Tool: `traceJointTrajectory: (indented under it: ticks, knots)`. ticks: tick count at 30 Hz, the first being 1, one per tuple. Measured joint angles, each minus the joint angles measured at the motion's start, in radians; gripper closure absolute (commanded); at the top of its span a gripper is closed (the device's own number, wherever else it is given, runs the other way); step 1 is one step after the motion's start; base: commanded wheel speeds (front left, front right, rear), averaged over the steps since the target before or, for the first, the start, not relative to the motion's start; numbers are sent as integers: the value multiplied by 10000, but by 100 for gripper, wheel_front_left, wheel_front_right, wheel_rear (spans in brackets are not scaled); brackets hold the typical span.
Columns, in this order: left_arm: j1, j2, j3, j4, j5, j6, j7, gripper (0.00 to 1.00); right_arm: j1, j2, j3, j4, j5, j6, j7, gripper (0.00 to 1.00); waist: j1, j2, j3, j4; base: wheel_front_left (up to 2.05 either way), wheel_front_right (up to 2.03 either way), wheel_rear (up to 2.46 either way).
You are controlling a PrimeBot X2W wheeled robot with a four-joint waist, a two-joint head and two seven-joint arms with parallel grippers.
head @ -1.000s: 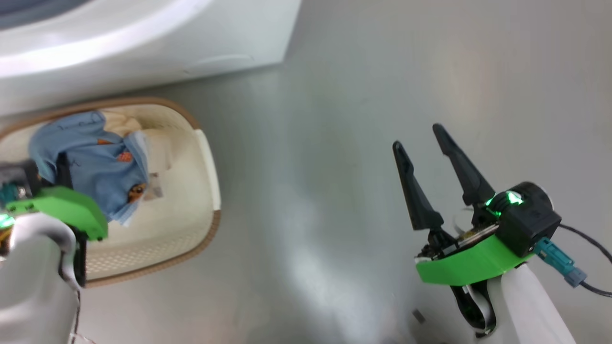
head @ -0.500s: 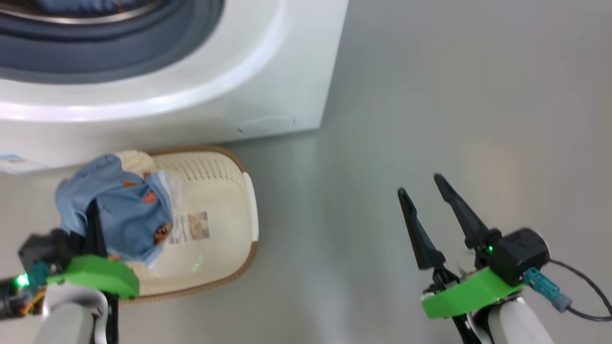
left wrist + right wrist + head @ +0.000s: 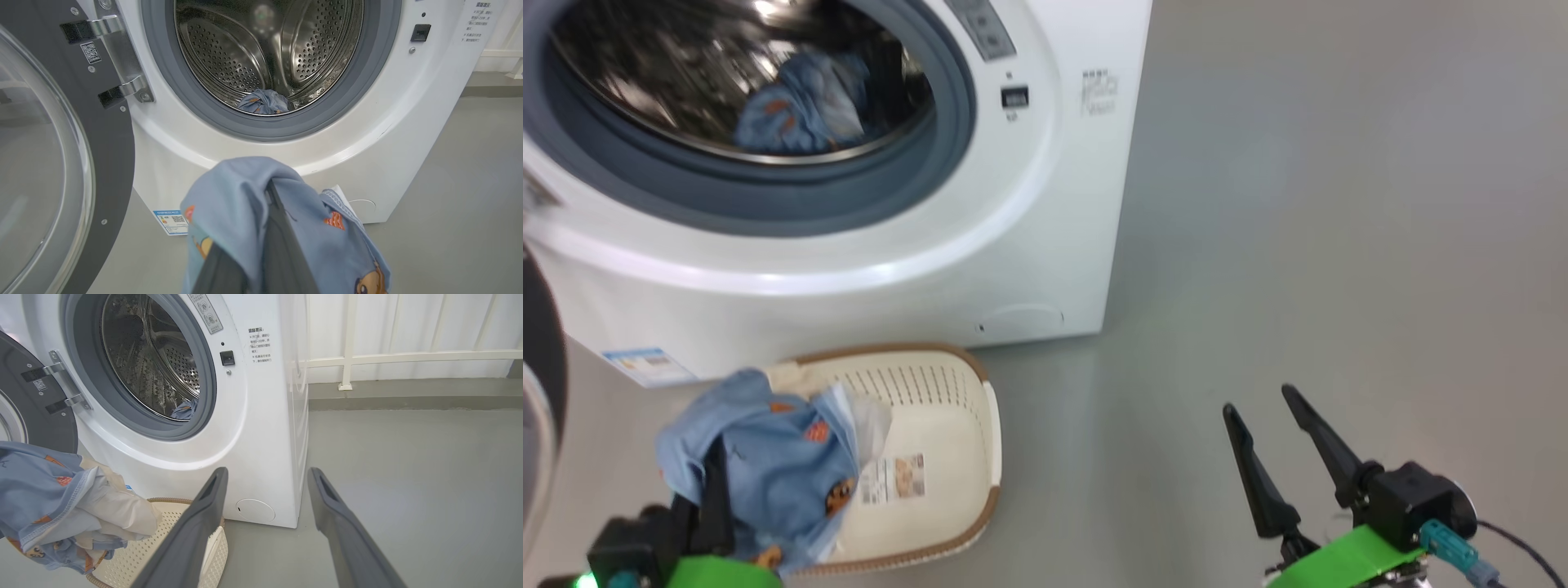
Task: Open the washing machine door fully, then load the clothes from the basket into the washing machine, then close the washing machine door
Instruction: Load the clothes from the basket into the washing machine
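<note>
- Step in hand: loading. The door (image 3: 110,134) stands swung wide to the left, so the opening is free.
- The left gripper (image 3: 267,192) has its fingers pinched shut on a blue garment (image 3: 237,196), which drapes over them above the basket (image 3: 992,441), in front of the washer (image 3: 1054,204) and lower than the drum (image 3: 265,49).
- A second garment (image 3: 263,102) lies at the bottom of the drum.
- The basket sits on the floor just beside the washer's front. Its labelled bottom looks bare, though the hanging garment hides one end.
- The right gripper (image 3: 1259,400) hovers over open floor to the right, fingers spread wide and holding nothing.
- Next, likely: raise the left arm and carry the garment forward over the gasket (image 3: 261,128), deep enough that no trailing hem catches on the lip, then release.
</note>
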Motion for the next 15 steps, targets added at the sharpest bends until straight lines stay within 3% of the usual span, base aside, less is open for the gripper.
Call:
traceJointTrajectory:
  ticks: [15]
  knots:
    - [1466,201,-474,-1687,230,447,533,100,1077,13,-128,-876,-297,0,692,0,0,0,-1599,211,0,0,0]
